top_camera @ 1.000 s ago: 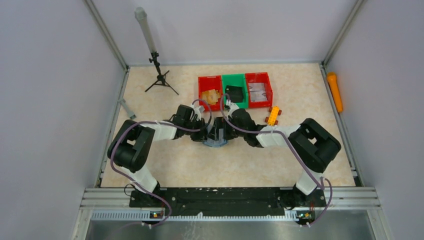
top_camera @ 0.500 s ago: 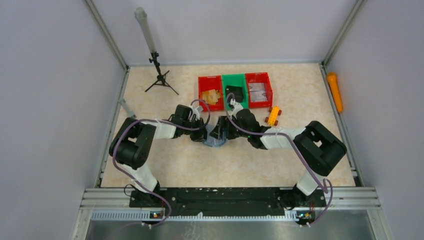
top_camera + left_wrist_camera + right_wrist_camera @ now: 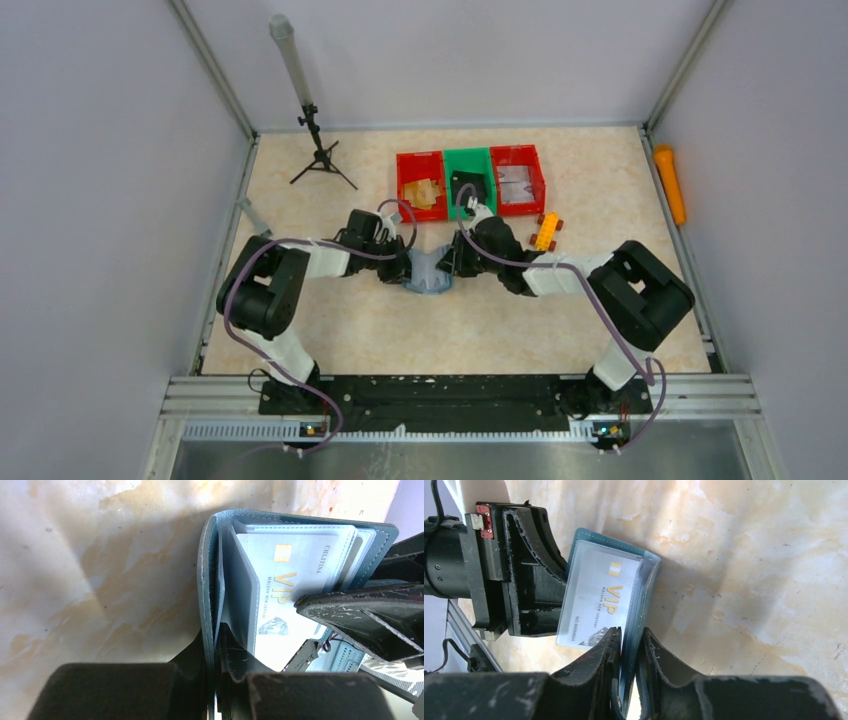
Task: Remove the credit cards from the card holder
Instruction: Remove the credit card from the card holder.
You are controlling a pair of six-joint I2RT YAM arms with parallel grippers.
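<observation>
Matt, grained leather look on the card holder (image 3: pixel 207 580). Glossy smooth plastic on the white card (image 3: pixel 596 595); marbled, stone-like sheen on the table (image 3: pixel 749 555).

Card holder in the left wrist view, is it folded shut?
No, the card holder is spread open, with a white VIP card showing inside it.

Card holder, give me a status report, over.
Left tool shut on one cover, right tool closing on the opposite side. Card holder spread open, VIP card not yet out. Nothing in the way.
</observation>
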